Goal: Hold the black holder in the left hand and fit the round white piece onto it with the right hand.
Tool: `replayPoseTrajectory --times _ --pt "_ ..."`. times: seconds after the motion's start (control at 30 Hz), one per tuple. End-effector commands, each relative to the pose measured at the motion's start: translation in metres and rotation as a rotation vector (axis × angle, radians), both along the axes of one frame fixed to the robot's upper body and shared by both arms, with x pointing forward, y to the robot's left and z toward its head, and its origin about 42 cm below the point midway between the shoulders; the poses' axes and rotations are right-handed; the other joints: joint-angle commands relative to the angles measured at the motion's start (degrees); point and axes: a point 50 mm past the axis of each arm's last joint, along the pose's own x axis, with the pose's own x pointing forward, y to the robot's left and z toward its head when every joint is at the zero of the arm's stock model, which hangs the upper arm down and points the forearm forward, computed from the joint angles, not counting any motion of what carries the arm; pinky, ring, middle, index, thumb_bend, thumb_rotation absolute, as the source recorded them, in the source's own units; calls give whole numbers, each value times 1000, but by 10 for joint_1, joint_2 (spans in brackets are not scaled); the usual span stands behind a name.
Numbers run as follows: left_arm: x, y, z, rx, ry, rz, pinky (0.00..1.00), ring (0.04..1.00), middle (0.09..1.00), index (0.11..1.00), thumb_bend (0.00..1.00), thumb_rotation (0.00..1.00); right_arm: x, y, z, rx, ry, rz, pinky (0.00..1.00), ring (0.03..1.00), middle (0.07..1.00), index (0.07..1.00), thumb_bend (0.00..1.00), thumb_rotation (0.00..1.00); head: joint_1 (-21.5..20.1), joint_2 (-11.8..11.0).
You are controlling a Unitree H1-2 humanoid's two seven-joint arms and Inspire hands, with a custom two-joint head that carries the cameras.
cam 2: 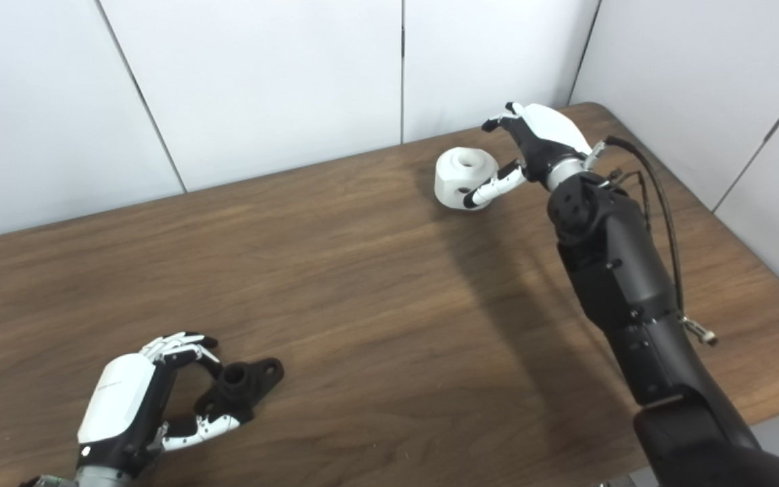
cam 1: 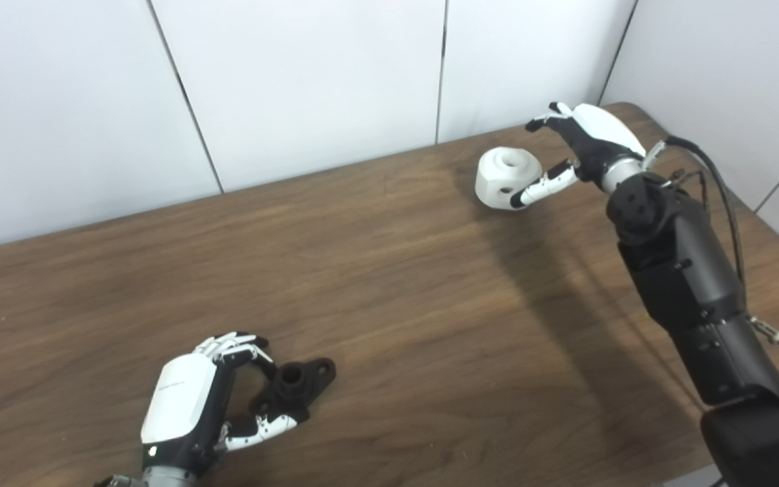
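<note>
Left eye view, black holder (cam 1: pixel 297 387): it lay on the tabletop (cam 1: pixel 396 291) near the front left, its flanged end with a hole pointing right and away, its long axis slanting from front-left to back-right.
Left hand (cam 1: pixel 190 406): it sat just beside the holder on the holder's left, fingers curled over the near end and thumb reaching under toward it; the fingers were partly closed around the piece and seemed to touch it, though the holder still looked to be resting on the wood, so I judged the grasp begun, not finished.
Round white piece (cam 1: pixel 508 178): it stood at the far right of the tabletop, close to the back wall, its recessed top facing up and a side hole facing the camera.
Right hand (cam 1: pixel 582 145): it was spread wide around the piece from the right, thumb against the near side, fingers arched past the far side; whether they pressed on it I could not tell.
Deciding relation: the two parts were well apart, on a diagonal across the tabletop, each with its own hand nearer.
Coming move, as judged: both would need lifting and bringing toward the middle, the white piece's opening lined up with the holder's raised boss.
</note>
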Motion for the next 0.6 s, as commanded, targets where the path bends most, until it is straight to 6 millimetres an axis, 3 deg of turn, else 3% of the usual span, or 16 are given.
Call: replayPoseTrajectory --times 0.0,0.57 --pt "-1 4 1 12 -1 6 862 826 755 485 520 43 9 -4 32 -48 -77 -8 1000 1000 1000 842 997 276 -1 0" --pt "-3 5 -2 7 14 21 872 829 758 485 520 43 32 -10 18 -20 -56 -50 1000 1000 1000 831 954 277 7 -3"
